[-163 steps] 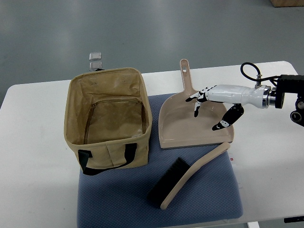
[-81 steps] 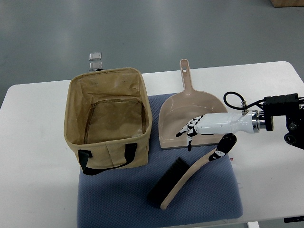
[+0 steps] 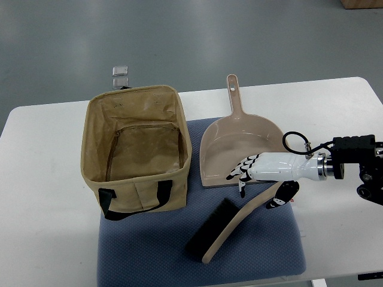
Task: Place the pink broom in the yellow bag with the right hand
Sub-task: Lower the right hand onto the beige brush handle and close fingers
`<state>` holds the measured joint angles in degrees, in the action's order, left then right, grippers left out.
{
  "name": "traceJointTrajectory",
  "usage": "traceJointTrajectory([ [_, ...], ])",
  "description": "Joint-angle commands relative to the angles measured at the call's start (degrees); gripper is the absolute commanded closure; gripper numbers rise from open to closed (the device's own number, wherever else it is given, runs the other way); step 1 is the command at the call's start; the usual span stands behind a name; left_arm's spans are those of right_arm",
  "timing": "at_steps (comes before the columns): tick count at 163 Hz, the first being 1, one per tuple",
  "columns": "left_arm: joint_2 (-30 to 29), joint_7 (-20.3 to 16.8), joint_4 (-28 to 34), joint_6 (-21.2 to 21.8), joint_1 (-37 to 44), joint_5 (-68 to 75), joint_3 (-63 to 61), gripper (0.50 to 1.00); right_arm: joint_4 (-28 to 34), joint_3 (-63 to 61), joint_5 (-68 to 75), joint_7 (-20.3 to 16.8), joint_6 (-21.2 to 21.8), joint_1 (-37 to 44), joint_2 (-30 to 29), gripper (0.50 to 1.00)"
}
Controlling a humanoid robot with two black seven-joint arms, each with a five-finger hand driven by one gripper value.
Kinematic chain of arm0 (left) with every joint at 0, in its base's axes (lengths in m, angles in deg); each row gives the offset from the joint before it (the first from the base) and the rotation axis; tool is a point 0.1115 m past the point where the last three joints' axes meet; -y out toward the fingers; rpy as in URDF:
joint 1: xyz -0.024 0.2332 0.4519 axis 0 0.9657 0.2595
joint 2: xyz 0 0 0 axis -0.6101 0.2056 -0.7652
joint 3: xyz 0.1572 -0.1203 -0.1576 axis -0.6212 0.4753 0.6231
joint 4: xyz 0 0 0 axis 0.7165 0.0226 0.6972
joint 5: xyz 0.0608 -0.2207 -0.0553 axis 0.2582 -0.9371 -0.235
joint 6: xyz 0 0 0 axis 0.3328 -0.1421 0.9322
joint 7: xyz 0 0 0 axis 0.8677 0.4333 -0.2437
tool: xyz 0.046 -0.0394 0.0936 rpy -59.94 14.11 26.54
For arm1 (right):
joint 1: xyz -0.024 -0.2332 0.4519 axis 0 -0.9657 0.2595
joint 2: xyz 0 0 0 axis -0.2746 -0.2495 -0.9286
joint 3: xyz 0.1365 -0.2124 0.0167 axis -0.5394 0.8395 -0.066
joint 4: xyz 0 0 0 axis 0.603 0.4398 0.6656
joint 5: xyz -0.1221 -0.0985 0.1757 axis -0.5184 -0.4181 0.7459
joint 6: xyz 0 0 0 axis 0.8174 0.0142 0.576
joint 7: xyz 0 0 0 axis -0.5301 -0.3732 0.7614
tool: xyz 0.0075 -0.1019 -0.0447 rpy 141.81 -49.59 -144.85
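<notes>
Your right hand (image 3: 258, 174) reaches in from the right edge, fingers spread and holding nothing, palm down over the near lip of the dustpan (image 3: 239, 149). The pink broom (image 3: 230, 226) lies on the blue mat (image 3: 275, 245); its handle tip sits just under your thumb, its black bristles below and left of it. The yellow bag (image 3: 139, 149) stands open well to the left.

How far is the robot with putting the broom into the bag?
Nothing is finished yet: the bag stands open with no broom in it, and the broom lies on the blue mat. In hand: the right hand is over the broom's handle end, fingers spread, no grasp visible. Left: gripping, lifting, carrying it to the bag, releasing.
</notes>
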<state>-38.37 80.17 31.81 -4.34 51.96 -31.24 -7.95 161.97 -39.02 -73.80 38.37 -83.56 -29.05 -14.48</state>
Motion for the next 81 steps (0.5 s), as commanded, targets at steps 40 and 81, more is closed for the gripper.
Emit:
traceJointTrajectory([
  [40,0.0,0.0,0.0,-0.01,0.0,0.0,0.0,0.5,-0.33,-0.07,-1.67,-2.54,-1.79,-0.98,-0.79,0.574],
  [81,0.0,0.0,0.0,-0.01,0.0,0.0,0.0,0.5,-0.33,-0.07,-1.76,-2.54,-1.88,-1.16,-0.71,0.595],
])
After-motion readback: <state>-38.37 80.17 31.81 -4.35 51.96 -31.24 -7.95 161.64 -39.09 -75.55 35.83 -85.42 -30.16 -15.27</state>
